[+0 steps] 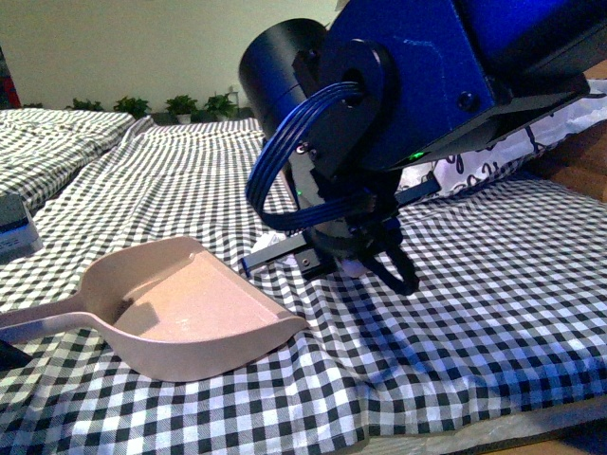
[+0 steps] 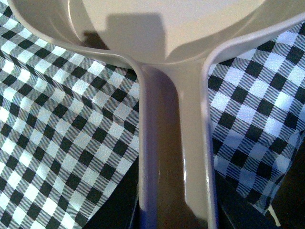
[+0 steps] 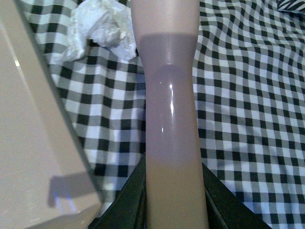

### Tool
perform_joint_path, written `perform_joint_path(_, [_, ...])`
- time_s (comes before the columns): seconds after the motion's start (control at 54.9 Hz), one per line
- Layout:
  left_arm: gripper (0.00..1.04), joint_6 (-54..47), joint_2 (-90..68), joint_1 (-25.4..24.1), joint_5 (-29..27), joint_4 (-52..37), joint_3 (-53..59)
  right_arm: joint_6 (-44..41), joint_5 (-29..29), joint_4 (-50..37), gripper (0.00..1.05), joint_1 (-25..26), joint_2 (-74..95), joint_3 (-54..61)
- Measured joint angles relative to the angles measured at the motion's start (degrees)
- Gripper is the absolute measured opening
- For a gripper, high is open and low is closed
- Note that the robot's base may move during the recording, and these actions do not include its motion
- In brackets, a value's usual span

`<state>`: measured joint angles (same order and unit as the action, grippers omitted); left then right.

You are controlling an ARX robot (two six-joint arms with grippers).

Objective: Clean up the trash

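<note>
Blue right arm (image 1: 408, 85) up close, right gripper (image 3: 174, 195) clamped on a beige tool handle (image 3: 169, 119). Left gripper (image 2: 176, 212) clamped narrow round the dustpan (image 1: 190, 313) by its stem. Best bet for this sweep: keep the pan lip flat on the checked cloth (image 1: 493, 284), push low and slow toward 8 o'clock, and mind the wrinkles. Trash (image 3: 102, 28): small crumpled white wad, soft-looking, on the cloth right beside the handle, roughly 2 o'clock off the pan mouth.

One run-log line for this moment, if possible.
left claw: holds dustpan handle | right claw: holds tool handle beside trash | trash: on cloth, outside dustpan
</note>
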<state>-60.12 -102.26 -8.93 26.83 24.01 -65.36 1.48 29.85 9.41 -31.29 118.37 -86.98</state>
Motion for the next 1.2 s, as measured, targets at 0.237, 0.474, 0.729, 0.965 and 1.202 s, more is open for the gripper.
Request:
perform_joint_path(0.237, [0.26, -0.04, 0.00, 0.00, 0.00, 0.00, 0.00, -1.31, -0.52, -0.24, 0.20, 3.98, 2.36, -1.46])
perform_joint_path(0.474, [0.26, -0.07, 0.00, 0.00, 0.00, 0.00, 0.00, -1.16, -1.57, 0.87, 0.20, 4.55, 5.55, -1.44])
perform_joint_path(0.729, [0.26, -0.09, 0.00, 0.00, 0.00, 0.00, 0.00, 2.38, -4.15, 4.59, 0.20, 3.85, 7.19, -1.68])
perform_joint_path(0.965, [0.26, -0.11, 0.00, -0.02, 0.00, 0.00, 0.00, 7.67, -9.77, 7.48, 0.20, 1.81, 6.80, -2.51])
perform_joint_path(1.202, [0.26, -0.48, 0.00, -0.48, -0.52, 0.02, 0.02, 11.85, -16.92, 10.27, 0.20, -0.63, 3.65, -1.84])
